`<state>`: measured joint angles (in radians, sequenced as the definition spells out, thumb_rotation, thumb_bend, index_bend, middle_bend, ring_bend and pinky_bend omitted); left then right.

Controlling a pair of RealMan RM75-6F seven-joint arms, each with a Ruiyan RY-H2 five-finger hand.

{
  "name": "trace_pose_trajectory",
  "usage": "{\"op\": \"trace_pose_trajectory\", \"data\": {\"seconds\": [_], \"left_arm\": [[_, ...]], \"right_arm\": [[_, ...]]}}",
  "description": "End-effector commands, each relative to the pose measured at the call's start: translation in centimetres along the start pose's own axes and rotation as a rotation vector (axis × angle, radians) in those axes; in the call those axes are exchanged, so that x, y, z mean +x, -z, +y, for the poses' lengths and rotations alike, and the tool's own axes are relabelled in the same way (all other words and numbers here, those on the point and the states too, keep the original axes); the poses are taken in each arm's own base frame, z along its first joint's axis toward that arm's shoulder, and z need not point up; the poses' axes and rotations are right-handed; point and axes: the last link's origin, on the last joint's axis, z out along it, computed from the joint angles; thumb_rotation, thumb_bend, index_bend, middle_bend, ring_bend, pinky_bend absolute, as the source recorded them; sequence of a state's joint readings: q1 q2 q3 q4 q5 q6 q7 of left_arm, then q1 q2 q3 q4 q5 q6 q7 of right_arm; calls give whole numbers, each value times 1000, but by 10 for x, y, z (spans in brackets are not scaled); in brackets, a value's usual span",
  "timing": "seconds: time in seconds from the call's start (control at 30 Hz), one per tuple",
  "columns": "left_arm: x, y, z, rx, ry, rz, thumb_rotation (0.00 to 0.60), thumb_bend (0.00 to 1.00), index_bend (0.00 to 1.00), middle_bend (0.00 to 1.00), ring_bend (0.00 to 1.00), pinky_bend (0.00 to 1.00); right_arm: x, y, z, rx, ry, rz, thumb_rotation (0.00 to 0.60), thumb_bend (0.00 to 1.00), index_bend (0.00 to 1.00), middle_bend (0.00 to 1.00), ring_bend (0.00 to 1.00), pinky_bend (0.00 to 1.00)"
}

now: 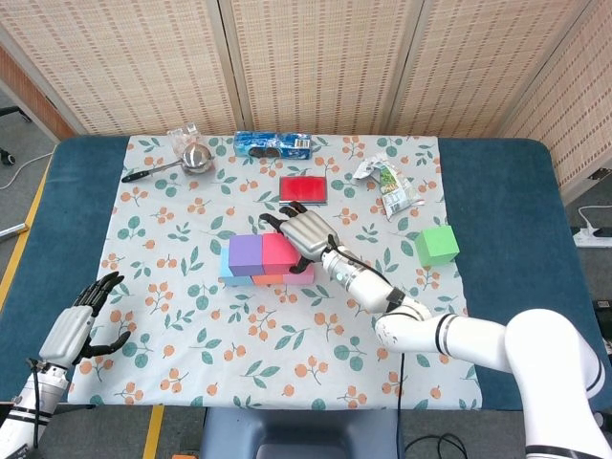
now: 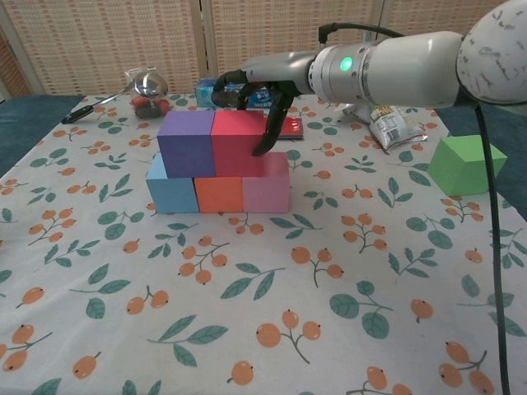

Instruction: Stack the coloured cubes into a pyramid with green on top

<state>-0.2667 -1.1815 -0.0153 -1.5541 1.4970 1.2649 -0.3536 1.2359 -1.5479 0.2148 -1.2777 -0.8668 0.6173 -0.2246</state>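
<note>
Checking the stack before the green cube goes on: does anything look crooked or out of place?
The upper row sits off-centre: the purple cube and red cube are shifted left over the blue, orange and pink base. The right hand is against the red cube.
</note>
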Motion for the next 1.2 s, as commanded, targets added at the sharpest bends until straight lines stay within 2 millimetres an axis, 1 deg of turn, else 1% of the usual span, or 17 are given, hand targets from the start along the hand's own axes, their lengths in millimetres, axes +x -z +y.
{"op": "trace_pose_trajectory", "data": {"seconds": [0.03, 0.33, 0.6, 0.8, 1.2], "left_arm": [[0, 0, 0, -1, 1, 0, 600, 310, 54, 0, 0, 96], [-1, 0, -1, -2, 5, 0, 600, 309, 54, 0, 0, 96], [-1, -1, 0, -6, 1, 0, 600, 310, 54, 0, 0, 95], [-1, -2, 1, -7, -3, -2, 600, 309, 54, 0, 0, 95], [-1, -2, 2, -8, -5, -3, 600, 309, 54, 0, 0, 94]], "right_arm": [[-1, 0, 0, -3, 2, -1, 600, 71, 11, 365, 83, 0], [-1, 1, -2, -5, 7, -3, 600, 71, 0, 364, 82, 0], [1, 3, -1, -1, 4, 4, 600, 68, 0, 268, 23, 0], [1, 4, 0, -3, 3, 0, 600, 67, 0, 238, 5, 0], [0, 5, 2, -9, 4, -13, 600, 67, 0, 233, 4, 0]]}}
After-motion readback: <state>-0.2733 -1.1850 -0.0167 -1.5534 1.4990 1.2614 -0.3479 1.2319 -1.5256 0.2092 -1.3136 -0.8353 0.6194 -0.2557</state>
